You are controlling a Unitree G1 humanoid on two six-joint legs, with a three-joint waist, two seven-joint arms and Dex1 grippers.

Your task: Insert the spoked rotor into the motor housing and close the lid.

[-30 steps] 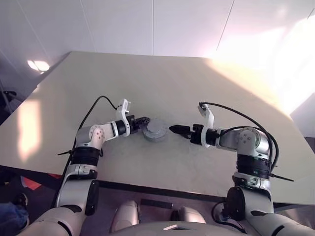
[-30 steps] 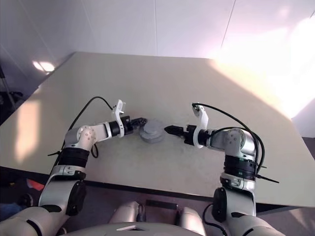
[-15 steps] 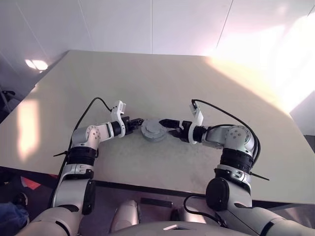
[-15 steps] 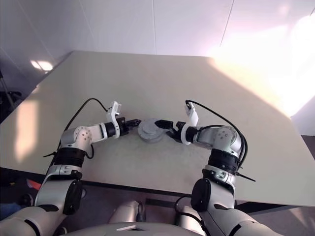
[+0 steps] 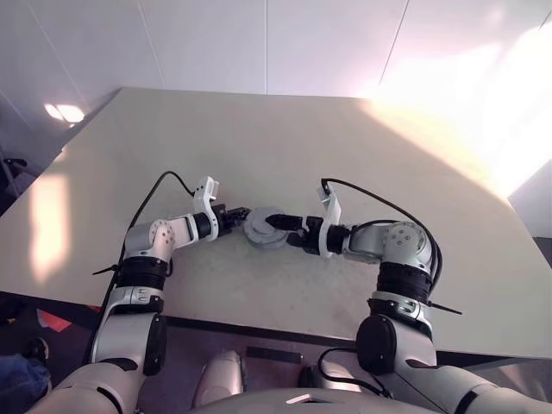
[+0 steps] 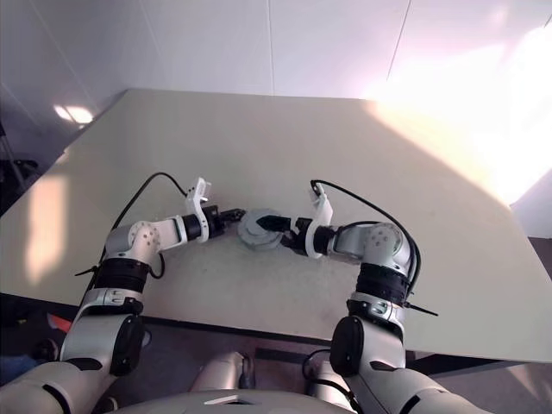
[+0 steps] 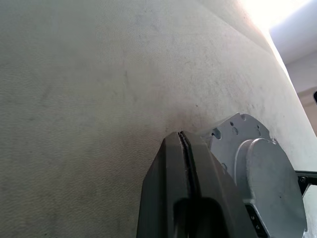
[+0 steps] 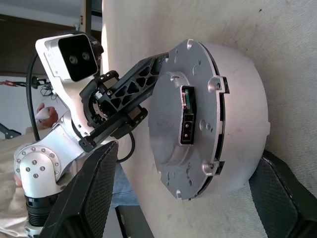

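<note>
right gripper (image 8: 183, 198) spread wide, straddling the round grey metal motor housing (image 5: 261, 226) on the beige table (image 5: 345, 155). left gripper (image 7: 183, 144) pressed together, tips against its rim. pale disc lid (image 8: 185, 119) looks seated; rotor presumably inside, so task looks nearly done.

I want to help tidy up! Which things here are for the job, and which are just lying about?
For the job: the grey motor, the shut left pincer beside it, the open right pincer around it.
Just there: the table, the wall behind.
</note>
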